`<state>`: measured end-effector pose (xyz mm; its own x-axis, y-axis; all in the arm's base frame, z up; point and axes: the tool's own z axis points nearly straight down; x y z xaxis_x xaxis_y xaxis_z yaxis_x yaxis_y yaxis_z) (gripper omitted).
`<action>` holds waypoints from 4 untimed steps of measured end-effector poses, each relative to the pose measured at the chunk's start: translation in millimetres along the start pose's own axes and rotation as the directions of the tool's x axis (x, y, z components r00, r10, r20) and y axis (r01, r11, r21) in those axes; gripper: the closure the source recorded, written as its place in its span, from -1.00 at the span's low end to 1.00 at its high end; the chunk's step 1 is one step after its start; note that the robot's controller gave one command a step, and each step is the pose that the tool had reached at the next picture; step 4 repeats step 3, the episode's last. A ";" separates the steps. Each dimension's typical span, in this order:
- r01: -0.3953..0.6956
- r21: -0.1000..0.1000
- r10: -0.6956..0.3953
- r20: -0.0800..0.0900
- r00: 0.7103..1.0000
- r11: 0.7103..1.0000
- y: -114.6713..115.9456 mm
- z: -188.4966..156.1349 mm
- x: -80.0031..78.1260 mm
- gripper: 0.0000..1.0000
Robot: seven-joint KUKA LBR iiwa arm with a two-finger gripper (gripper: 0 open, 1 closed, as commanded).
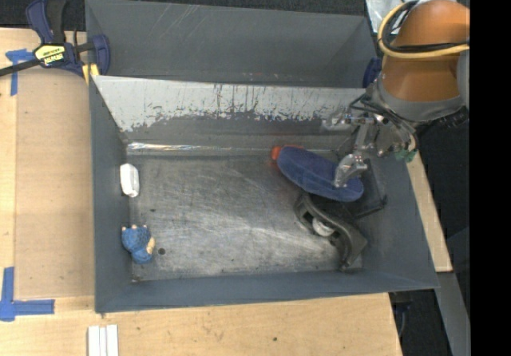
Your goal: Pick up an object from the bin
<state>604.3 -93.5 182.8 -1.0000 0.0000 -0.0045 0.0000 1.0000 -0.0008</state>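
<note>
My gripper (349,172) sat on the blue oblong pad (313,170)'s right end, its long axis running up-left from me; couldn't tell jaw spread.

Bin (231,211) of scratched, dull grey metal — blue oval thing (307,169) looks matt, soft.

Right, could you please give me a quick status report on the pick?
Gripper over blue oval thing, bin right side. Grip unconfirmed. Black curved piece close beside it.

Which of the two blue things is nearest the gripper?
The large dark-blue oval one on the right, directly at the gripper; the small light-blue lump lies in the near-left corner.
</note>
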 end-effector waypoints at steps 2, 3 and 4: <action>-0.020 0.000 0.020 0.019 1.000 1.000 5.9 59.3 5.4 1.00; 0.047 0.002 -0.047 0.009 0.999 0.999 11.0 -66.3 5.6 1.00; 0.047 0.002 -0.047 0.009 0.999 0.999 11.0 -66.3 5.6 1.00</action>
